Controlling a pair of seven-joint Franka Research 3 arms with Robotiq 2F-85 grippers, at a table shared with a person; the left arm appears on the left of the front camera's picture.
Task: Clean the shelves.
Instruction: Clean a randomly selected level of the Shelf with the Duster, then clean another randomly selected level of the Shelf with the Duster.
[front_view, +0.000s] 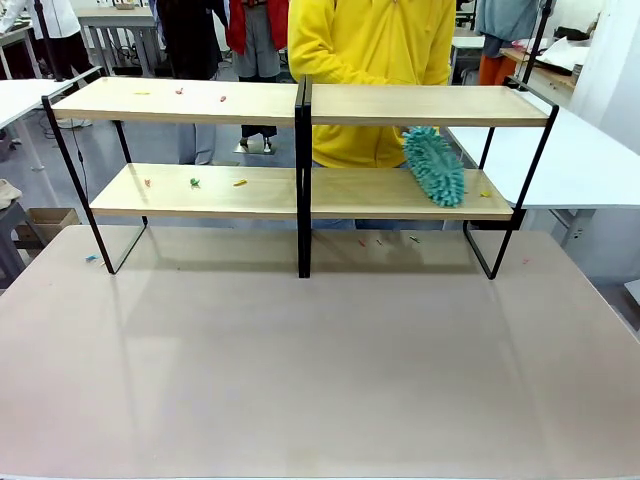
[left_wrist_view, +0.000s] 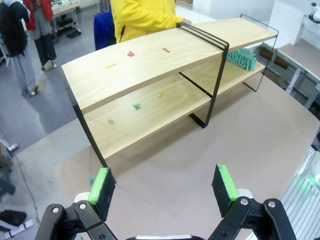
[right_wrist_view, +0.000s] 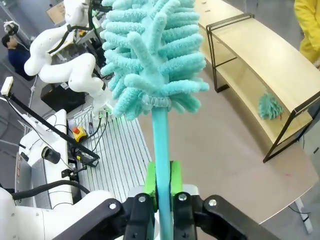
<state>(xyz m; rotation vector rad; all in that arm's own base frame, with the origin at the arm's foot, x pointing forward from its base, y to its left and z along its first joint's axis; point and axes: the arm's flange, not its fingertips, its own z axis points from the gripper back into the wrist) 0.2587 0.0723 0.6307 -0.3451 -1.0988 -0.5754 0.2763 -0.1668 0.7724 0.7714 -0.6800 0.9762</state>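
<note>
The shelves (front_view: 300, 190) stand across the far half of the table, with light wood boards on a black frame. Small coloured scraps (front_view: 195, 183) lie on the two left boards. A teal duster (front_view: 435, 165) touches the lower right board, held by a person in yellow (front_view: 370, 40). My left gripper (left_wrist_view: 164, 187) hangs open above the table, facing the shelves (left_wrist_view: 150, 85), nothing between its green pads (left_wrist_view: 102, 187). My right gripper (right_wrist_view: 162, 181) is shut on the thin handle of a second teal duster (right_wrist_view: 150, 55), held upright, well away from the shelves (right_wrist_view: 260, 55).
The near part of the table (front_view: 320, 360) is bare, with a few scraps (front_view: 92, 258) by the shelf feet. White tables (front_view: 590, 160) stand to either side. In the right wrist view, a white robot arm (right_wrist_view: 65, 65) and cables sit beside the table edge.
</note>
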